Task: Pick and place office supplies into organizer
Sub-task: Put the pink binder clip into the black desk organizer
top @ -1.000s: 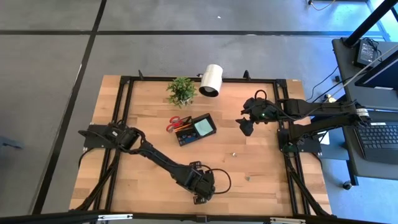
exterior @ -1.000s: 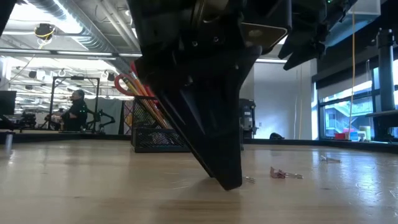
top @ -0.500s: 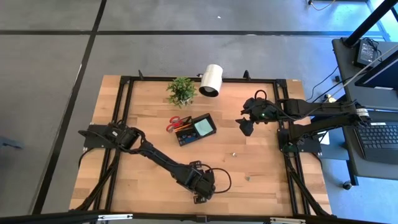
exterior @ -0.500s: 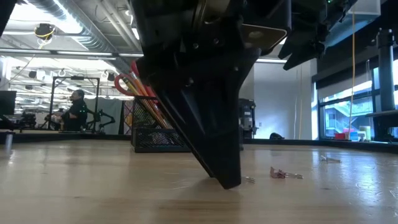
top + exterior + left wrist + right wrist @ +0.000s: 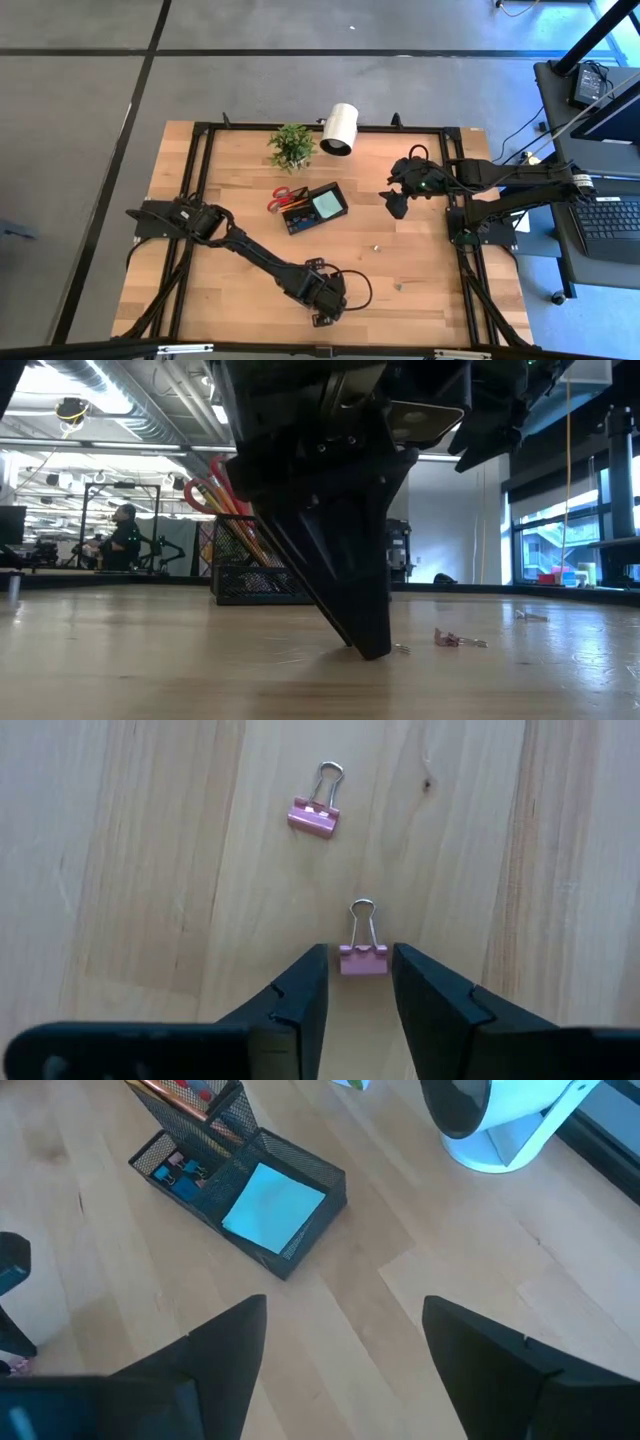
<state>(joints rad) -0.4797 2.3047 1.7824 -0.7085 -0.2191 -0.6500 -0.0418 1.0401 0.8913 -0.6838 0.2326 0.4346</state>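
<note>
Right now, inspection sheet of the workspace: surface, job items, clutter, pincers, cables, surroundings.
Surface: wooden table in a black frame, bare over most of its top.
Job's things: black organizer holds a teal note pad and blue clips; red scissors at its end. Two pink binder clips on the wood, near clip and far clip.
Clutter: potted plant and white lamp at the far edge.
Pincers: left pincer at the table's near edge, fingers down on either side of the near clip, not shut. Right pincer open, waiting above the table.
Cables: black loop by the left wrist.
Surroundings: grey floor; a person at a desk far back.
</note>
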